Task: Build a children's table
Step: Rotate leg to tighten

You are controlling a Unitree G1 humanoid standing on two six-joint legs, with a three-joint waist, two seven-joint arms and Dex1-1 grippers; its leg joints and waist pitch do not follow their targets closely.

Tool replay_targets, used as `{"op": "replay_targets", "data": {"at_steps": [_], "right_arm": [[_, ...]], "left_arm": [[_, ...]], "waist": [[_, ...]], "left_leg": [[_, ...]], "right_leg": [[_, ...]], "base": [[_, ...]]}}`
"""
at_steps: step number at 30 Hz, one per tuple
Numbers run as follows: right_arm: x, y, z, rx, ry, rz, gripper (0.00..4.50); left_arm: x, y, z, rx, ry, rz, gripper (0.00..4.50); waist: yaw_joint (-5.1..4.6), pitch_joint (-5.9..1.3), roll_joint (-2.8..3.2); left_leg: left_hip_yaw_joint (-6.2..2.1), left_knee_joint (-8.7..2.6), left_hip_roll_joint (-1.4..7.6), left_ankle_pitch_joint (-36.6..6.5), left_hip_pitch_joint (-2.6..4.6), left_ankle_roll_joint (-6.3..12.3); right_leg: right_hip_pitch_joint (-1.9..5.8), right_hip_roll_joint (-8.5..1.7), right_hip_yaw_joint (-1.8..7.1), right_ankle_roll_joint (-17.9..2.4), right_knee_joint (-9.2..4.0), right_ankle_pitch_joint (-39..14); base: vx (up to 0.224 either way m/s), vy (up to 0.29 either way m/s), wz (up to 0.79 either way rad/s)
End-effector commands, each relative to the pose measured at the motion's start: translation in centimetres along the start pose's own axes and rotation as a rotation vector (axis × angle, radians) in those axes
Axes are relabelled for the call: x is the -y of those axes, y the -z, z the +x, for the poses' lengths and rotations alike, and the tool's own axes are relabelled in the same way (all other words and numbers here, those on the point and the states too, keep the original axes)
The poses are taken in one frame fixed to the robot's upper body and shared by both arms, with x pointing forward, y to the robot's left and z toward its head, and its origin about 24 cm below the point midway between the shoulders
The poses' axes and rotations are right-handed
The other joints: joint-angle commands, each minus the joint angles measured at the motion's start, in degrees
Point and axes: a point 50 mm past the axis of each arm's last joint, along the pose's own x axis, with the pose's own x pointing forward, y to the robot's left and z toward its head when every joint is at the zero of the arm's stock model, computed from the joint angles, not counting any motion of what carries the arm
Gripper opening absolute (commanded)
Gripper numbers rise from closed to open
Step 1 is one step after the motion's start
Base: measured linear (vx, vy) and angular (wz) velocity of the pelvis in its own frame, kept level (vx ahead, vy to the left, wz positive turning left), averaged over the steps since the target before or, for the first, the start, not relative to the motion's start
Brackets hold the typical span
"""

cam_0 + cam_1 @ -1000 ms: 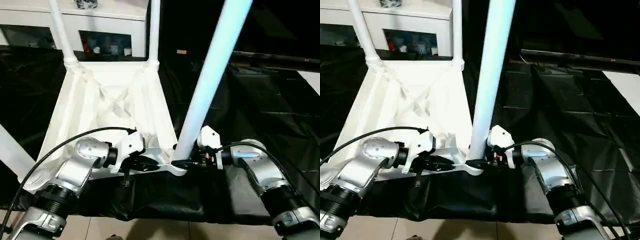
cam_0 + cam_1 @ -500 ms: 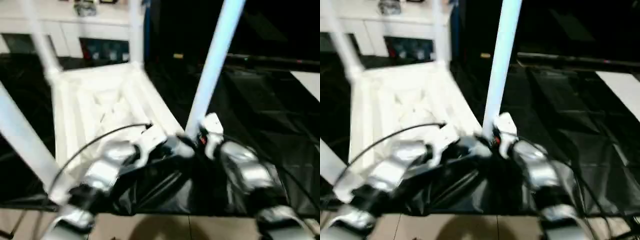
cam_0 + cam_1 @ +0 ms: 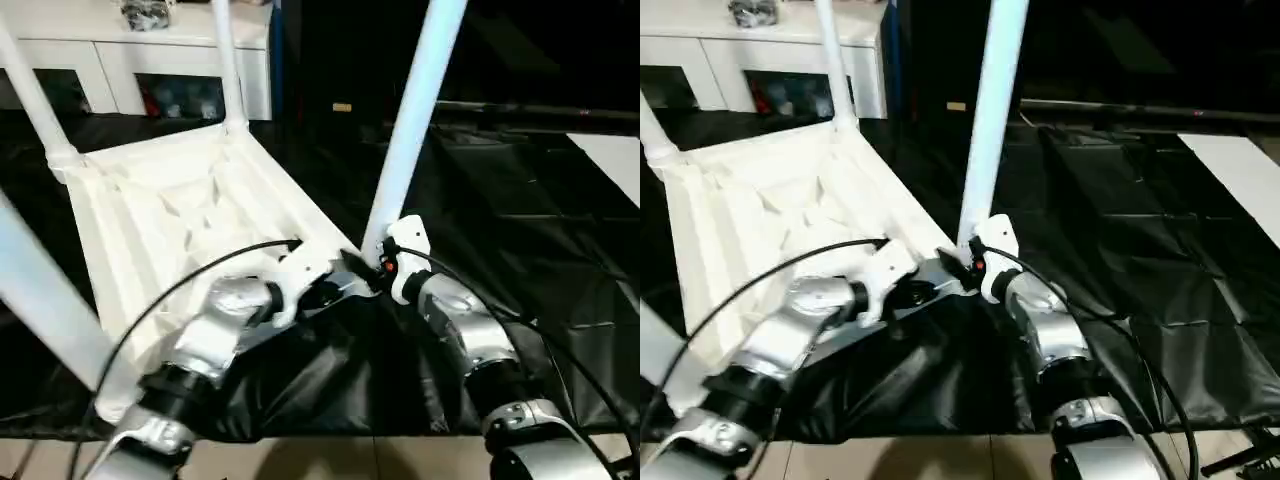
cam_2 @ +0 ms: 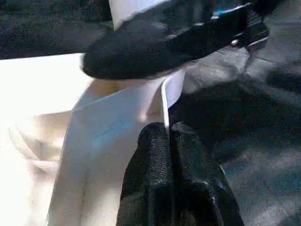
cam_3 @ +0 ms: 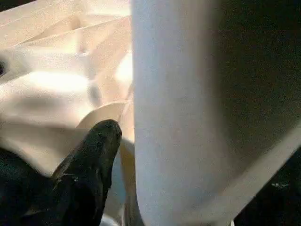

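Observation:
The children's table [image 3: 180,210] lies upside down on a black sheet, its white legs pointing up. My left gripper [image 3: 348,285] is at the near right corner, shut on the table top's thin rim, which runs between its fingers [image 4: 150,160]. My right gripper [image 3: 378,262] is at the base of the near right leg [image 3: 410,120], open around it. One of its fingers [image 5: 91,165] stands a little off the leg [image 5: 174,108]; the other is hidden behind the leg. Two far legs [image 3: 228,70] and a near left leg [image 3: 45,290] stand in their sockets.
A white cabinet [image 3: 120,60] with glass doors stands behind the table. The black sheet [image 3: 520,200] spreads to the right, with a white panel [image 3: 610,160] at its far right edge. Bare floor [image 3: 300,460] runs along the sheet's near edge.
The table has turned counterclockwise on the sheet, so its near right corner has moved away from me. Both grippers stay at the table's near right corner. The right forearm now reaches the leg more from the near side.

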Motion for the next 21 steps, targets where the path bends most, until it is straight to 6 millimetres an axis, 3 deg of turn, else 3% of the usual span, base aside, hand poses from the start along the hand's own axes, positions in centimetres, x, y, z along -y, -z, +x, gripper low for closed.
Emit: {"op": "replay_targets", "data": {"at_steps": [1,6,7,14,15,21], "right_arm": [[-2.1,0.8,0.5,-0.045,-0.174,-0.023,3.61],[-1.4,1.0,-1.7,-0.083,-0.317,-0.114,3.61],[-1.4,1.0,-1.9,-0.088,-0.331,-0.122,3.35],[-1.1,0.9,-3.4,-0.114,-0.446,-0.166,2.86],[-1.1,0.9,-3.4,-0.114,-0.455,-0.166,2.82],[-1.3,0.9,-3.7,-0.117,-0.513,-0.163,2.26]], "left_arm": [[1.2,-1.5,0.4,0.102,0.121,0.061,0.00],[0.9,-1.0,-1.1,0.095,0.207,0.096,0.00],[0.9,-0.9,-1.3,0.092,0.217,0.102,0.00],[0.4,-0.2,-2.6,0.073,0.272,0.122,0.00],[0.3,-0.1,-2.7,0.071,0.274,0.123,0.00],[0.3,0.3,-3.2,0.066,0.297,0.122,0.00]], "waist": [[0.61,-2.79,-0.33],[0.94,-2.89,-0.07],[0.95,-2.86,-0.12],[1.89,-2.81,-0.20],[1.90,-2.82,-0.53],[2.03,-2.80,-0.42]], "left_leg": [[0.09,-3.26,1.14,-12.5,-0.16,2.99],[0.12,-3.16,1.31,-11.7,0.02,3.17],[0.17,-3.16,1.32,-11.9,0.04,3.28],[0.26,-3.20,1.35,-12.7,0.25,2.85],[0.27,-3.17,1.38,-12.4,0.22,2.94],[0.26,-3.19,1.43,-12.2,0.27,2.80]], "right_leg": [[2.46,-3.29,2.47,-9.5,-4.95,-14.8],[2.59,-3.07,2.45,-11.5,-4.26,-9.8],[2.60,-3.08,2.50,-11.9,-4.19,-9.2],[2.66,-3.20,2.61,-11.6,-4.23,-10.6],[2.66,-3.21,2.60,-11.6,-4.20,-10.4],[2.64,-3.25,2.57,-12.0,-4.05,-10.0]], "base": [[0.000,0.000,0.00],[0.000,0.000,0.00],[0.000,0.000,0.00],[0.000,0.000,0.00],[0.000,0.000,0.00],[0.000,0.000,0.00]]}}
